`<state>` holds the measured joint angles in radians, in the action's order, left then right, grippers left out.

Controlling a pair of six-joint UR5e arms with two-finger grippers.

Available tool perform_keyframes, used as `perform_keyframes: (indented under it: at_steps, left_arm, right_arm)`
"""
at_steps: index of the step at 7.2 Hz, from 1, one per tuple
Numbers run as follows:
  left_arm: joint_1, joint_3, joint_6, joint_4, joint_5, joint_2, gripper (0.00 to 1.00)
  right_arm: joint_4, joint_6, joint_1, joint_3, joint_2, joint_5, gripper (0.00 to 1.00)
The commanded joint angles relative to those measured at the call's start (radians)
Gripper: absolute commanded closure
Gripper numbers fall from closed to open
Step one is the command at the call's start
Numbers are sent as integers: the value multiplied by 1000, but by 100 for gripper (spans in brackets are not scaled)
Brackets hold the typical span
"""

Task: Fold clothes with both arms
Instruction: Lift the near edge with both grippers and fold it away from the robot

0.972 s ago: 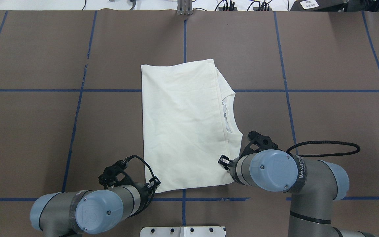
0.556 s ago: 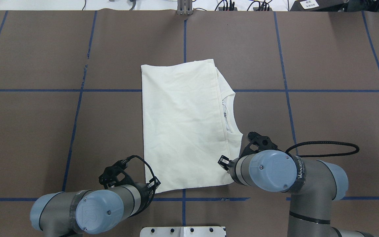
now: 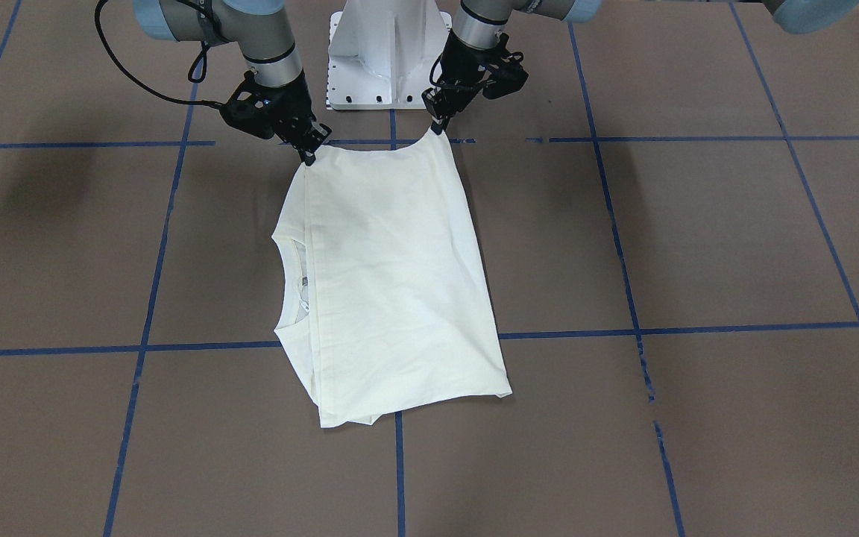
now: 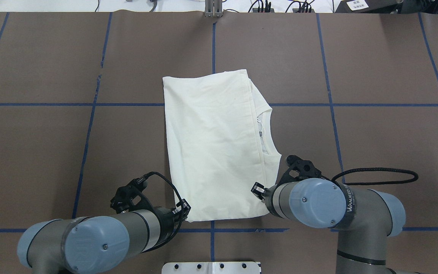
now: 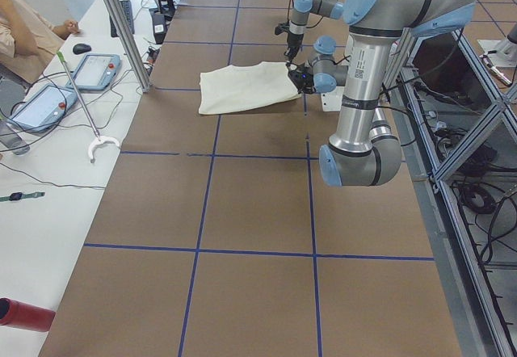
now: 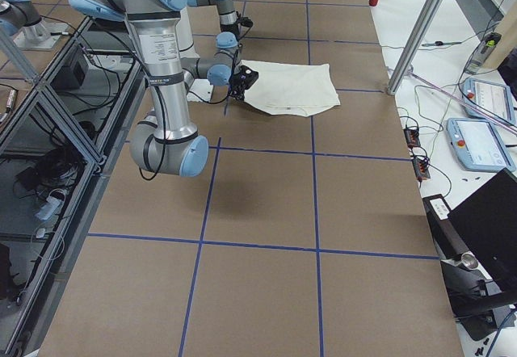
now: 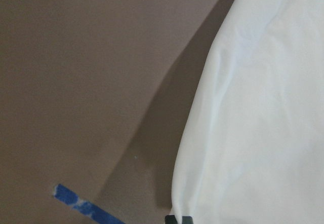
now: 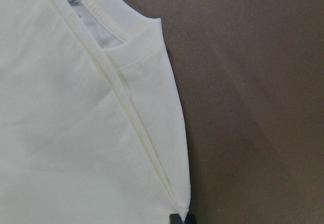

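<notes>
The T-shirt lies in the middle of the counter, its long way running from near me to the far side. Its neck opening sits on my right edge, and a folded layer on top covers everything left of it. My left tool pinches the near left corner, my right tool the near right corner. A tape line runs left to right just nearer than the hem.
</notes>
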<state>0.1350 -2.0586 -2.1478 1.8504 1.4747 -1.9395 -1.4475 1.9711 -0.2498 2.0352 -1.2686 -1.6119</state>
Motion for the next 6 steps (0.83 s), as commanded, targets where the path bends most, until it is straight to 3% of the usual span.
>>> perform_keyframes:
  at_steps: [1,3,6]
  left_arm:
    - [56,-90,0,1,4,-12,100]
    - [225,-39,90,9,47,-50,100]
    - [337,95,181,16,67,-102,100]
  right_arm:
    - [-27,-7,-56,133,-17,-23,100]
    - [-68,-117,-199,64,49,-106,100]
    - [-59,-214,-412,-253,283,-296,100]
